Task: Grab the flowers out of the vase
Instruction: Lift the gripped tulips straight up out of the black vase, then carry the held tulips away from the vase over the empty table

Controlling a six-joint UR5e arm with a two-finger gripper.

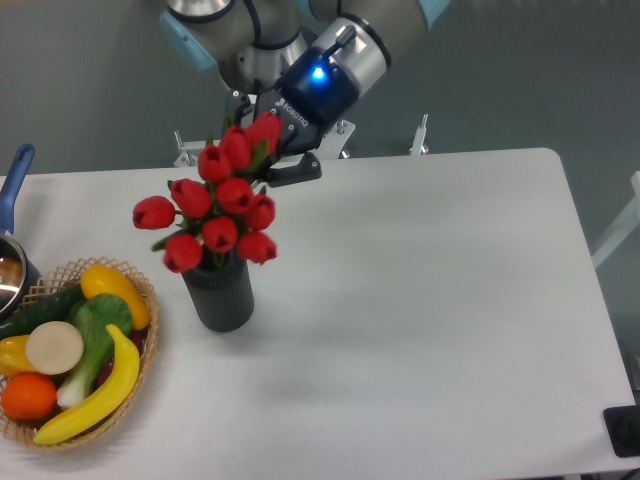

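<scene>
One gripper closed on the flowers above the vase.
Blooms overlap the vase mouth; fruit basket sits left of the vase.

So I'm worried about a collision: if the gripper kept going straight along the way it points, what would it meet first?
The gripper points down and to the left, into the red flowers it appears to hold. Beyond them, probably only open air, though depth is unclear from one view.
</scene>
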